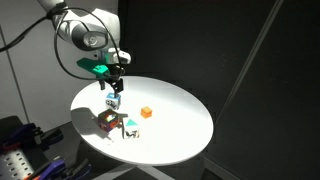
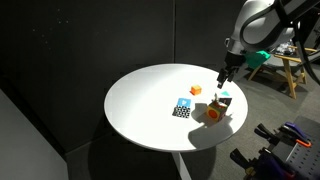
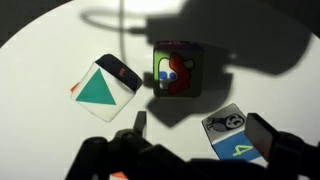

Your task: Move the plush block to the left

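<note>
The plush block [image 3: 177, 68], dark red-brown with green and yellow patches, sits on the round white table [image 1: 175, 110]. It also shows in both exterior views [image 1: 106, 122] [image 2: 212, 114]. My gripper [image 3: 205, 128] is open and empty. It hovers above the table, short of the plush block. A blue-and-white cube [image 3: 232, 135] with a "4" on it shows between my fingers in the wrist view, closer to the right one. In both exterior views my gripper [image 1: 115, 85] [image 2: 224, 78] hangs high above the table.
A white block with a teal triangle [image 3: 102, 88] lies beside the plush block, also seen in both exterior views [image 1: 128, 126] [image 2: 182, 108]. A small orange cube [image 1: 146, 112] [image 2: 196, 90] sits toward the table's middle. The plush block is near the table edge.
</note>
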### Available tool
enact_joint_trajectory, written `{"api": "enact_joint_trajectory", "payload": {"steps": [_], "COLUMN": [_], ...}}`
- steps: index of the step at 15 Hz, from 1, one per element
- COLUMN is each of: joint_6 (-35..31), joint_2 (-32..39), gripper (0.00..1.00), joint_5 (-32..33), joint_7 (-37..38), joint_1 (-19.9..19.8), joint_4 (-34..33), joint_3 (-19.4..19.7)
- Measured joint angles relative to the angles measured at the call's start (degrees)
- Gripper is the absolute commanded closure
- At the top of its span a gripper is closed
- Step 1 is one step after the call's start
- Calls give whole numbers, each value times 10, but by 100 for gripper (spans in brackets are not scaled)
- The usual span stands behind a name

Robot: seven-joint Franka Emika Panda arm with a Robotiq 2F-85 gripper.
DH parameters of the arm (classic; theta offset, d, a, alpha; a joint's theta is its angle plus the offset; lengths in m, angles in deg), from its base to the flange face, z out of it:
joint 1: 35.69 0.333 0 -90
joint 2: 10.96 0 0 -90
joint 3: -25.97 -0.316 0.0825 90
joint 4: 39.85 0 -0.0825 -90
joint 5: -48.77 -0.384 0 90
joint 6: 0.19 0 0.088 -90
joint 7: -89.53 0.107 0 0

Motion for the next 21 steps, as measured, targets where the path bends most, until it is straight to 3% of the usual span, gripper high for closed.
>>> {"api": "enact_joint_trajectory", "payload": {"steps": [9,21], "joint_6": [-39,-54], "joint_2": [119,180], "gripper": [0,0], "joint_5": [51,60], "joint_7": [58,58], "joint_1": [-6,-5], "joint_4": [-26,-55], "joint_3": [0,0]}}
